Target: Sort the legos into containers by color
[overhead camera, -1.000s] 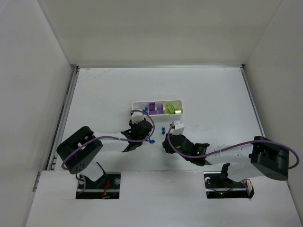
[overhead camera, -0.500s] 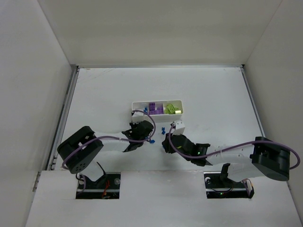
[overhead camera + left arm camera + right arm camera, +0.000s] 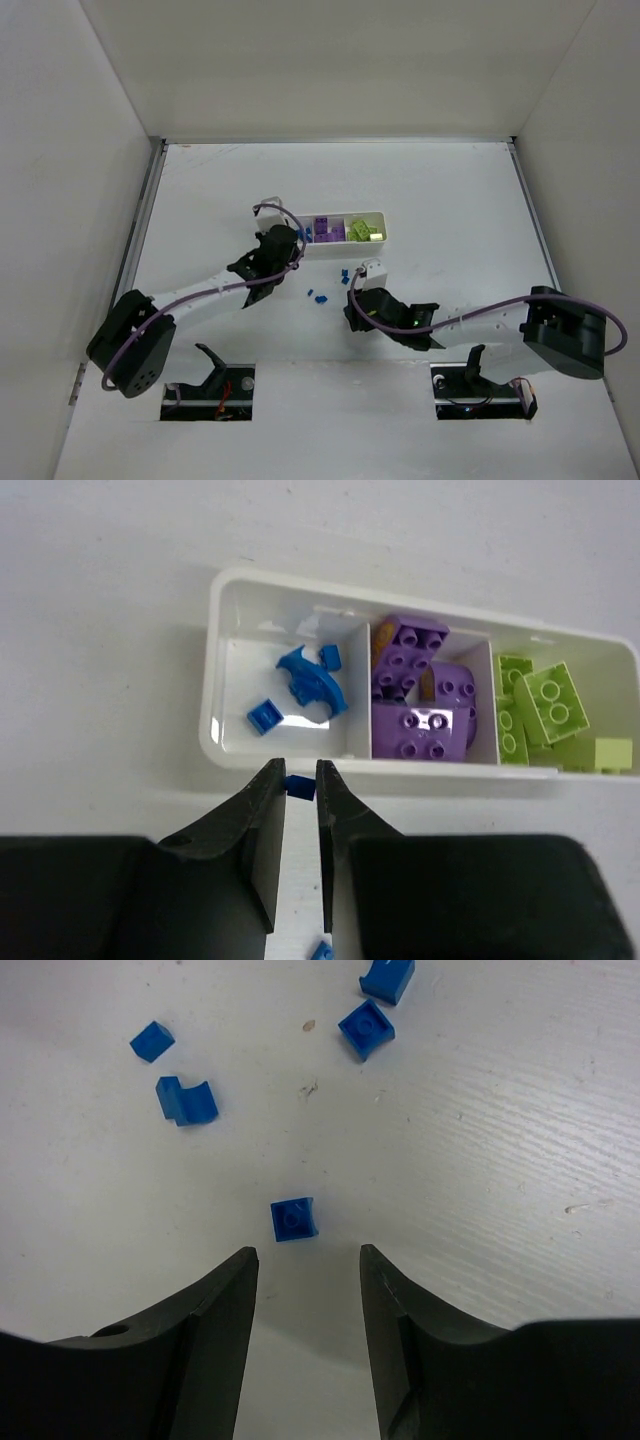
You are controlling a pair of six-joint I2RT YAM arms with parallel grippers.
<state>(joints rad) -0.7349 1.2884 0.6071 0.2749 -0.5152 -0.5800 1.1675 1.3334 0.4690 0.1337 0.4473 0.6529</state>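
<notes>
Left gripper (image 3: 300, 780): fingers pressed together on a small blue piece (image 3: 298, 786), held just at the near wall of the tray, in front of its left compartment.
Right gripper (image 3: 305, 1252): fingers apart, holding nothing, low over the table (image 3: 480, 1140).
Blue brick (image 3: 294, 1219): lies hollow side up on the table just ahead of the right gripper's tips, in line with the gap between them.
Loose blue pieces (image 3: 186, 1101): four more, scattered farther out on the table.
Tray (image 3: 212, 650): white, three compartments side by side.
Left compartment: three blue bits (image 3: 310, 678).
Middle compartment: purple blocks (image 3: 420, 730).
Right compartment: green bricks (image 3: 545, 705).
</notes>
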